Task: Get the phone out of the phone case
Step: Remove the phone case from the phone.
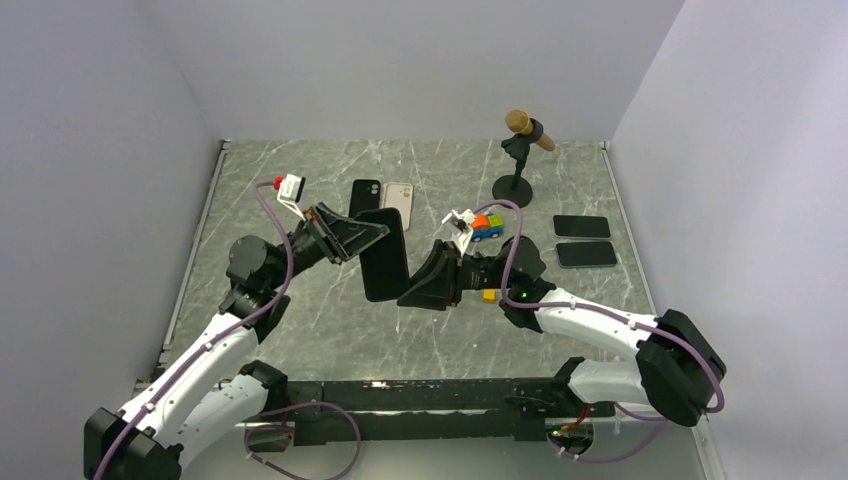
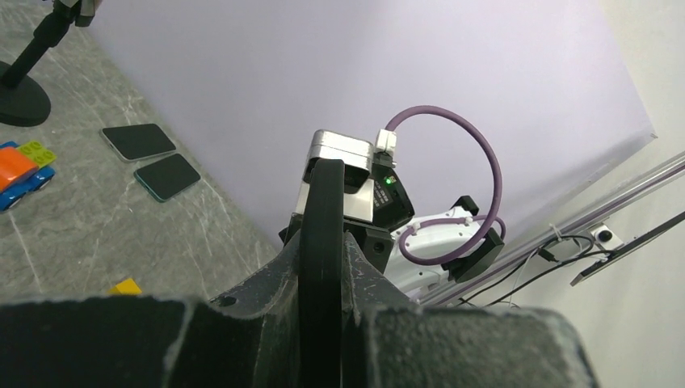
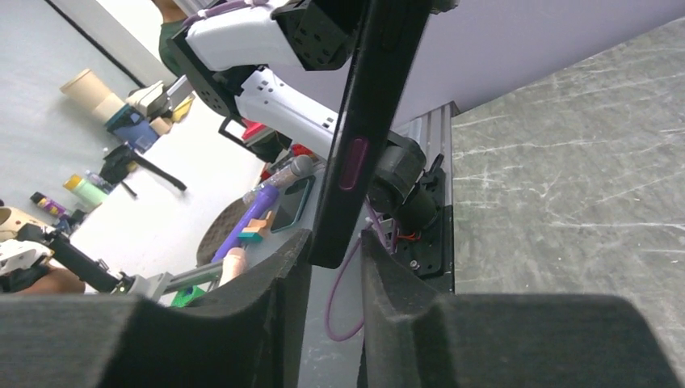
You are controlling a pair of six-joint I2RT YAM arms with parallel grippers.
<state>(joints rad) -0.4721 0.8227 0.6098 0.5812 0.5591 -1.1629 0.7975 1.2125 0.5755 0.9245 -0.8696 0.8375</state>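
While left jaws clamp one end and right jaws close on the other, the phone hangs aloft.
Case not yet off.

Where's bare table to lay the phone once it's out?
Bare table lies near, between the held phone and the arm bases, and far left along the rail. Crowded: two handsets behind it, toy car and mic stand centre-right, two black slabs right.
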